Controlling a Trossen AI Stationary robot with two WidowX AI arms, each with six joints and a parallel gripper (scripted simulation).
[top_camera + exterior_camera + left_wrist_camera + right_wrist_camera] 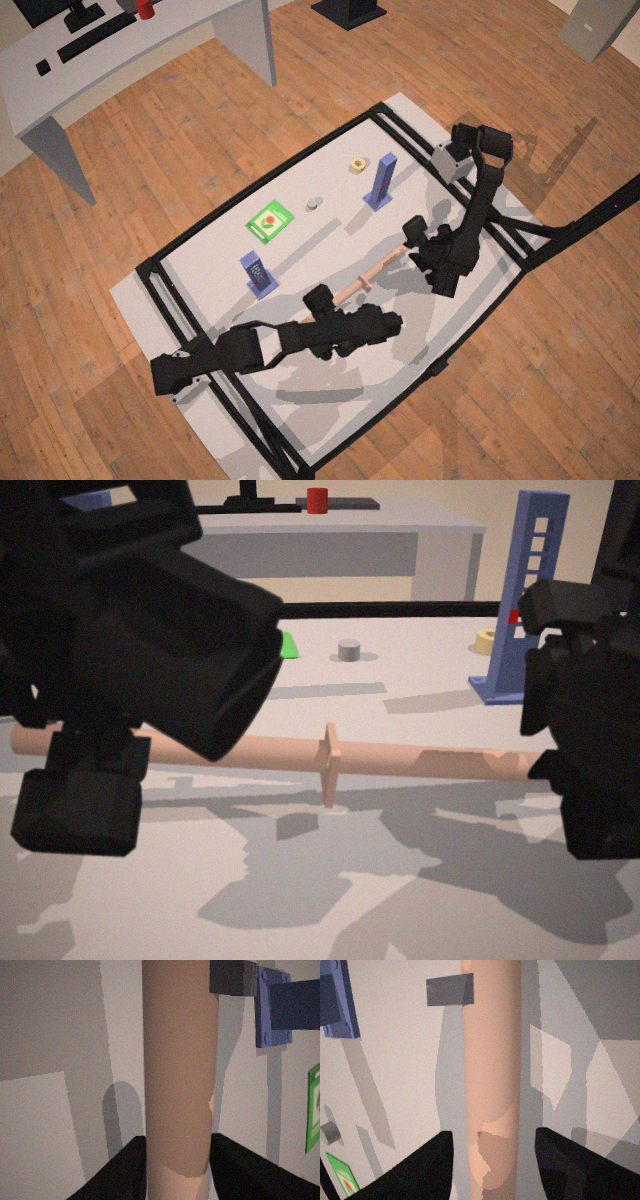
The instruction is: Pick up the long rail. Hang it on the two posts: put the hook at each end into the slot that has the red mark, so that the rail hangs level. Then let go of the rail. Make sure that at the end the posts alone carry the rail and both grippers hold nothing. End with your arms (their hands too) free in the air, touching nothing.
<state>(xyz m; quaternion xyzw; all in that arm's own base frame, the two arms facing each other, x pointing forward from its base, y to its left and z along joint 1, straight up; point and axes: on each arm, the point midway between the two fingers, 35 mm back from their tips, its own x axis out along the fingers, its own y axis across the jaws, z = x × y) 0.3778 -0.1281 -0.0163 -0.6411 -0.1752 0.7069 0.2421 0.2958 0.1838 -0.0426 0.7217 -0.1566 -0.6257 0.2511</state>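
long rail point(382, 266) point(382, 759) point(180, 1060) point(492, 1060) lies across the space between the arms, seemingly above the table top point(201, 268) point(320, 686), and is not on the posts. the left gripper point(325, 312) point(98, 733) point(177, 1144) is closed on it, fingers against both sides. the right gripper point(413, 250) point(535, 748) point(494, 1140) stands partly open around the other end portion, a gap showing on either side, with no grip on it. one blue post point(383, 178) point(504, 650) point(350, 1005) stands toward the right arm, the other blue post point(258, 276) point(98, 499) point(274, 1010) toward the left. a green card point(269, 221) point(289, 645) point(314, 1110) point(342, 1172) and grey cylinder point(312, 204) point(348, 650) point(330, 1132) lie between them.
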